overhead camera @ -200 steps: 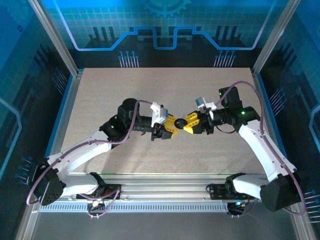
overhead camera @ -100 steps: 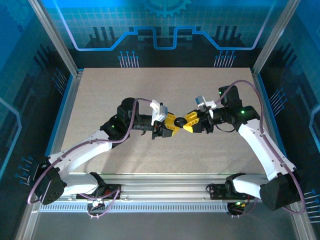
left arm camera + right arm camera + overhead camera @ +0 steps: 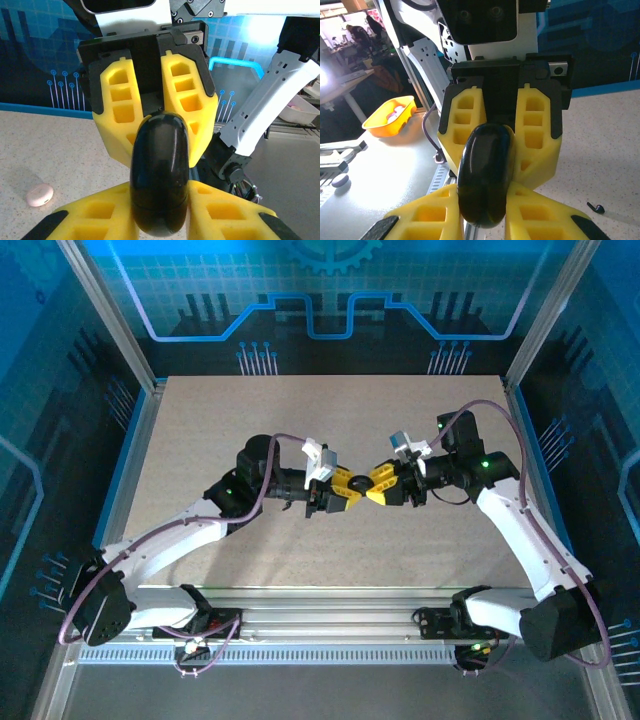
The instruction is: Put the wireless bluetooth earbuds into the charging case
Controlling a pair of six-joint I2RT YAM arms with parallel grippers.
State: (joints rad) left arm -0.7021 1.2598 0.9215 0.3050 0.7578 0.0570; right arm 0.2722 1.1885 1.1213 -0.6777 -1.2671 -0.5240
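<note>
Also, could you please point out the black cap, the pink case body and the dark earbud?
black cap (image 3: pixel 160 175), left wrist view, middle of its glossy rim.
pink case body (image 3: pixel 40 194), left wrist view, centre of its top.
dark earbud (image 3: pixel 594 206), right wrist view, its curved middle.

Case (image 3: pixel 160 165) between left gripper (image 3: pixel 160 222), right gripper (image 3: pixel 148 107)

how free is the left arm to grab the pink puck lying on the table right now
Probably not yet: the left gripper is shut on the black disc, which the right gripper also clamps. The pink puck lies uncovered on the table, so letting go should free the way.
</note>
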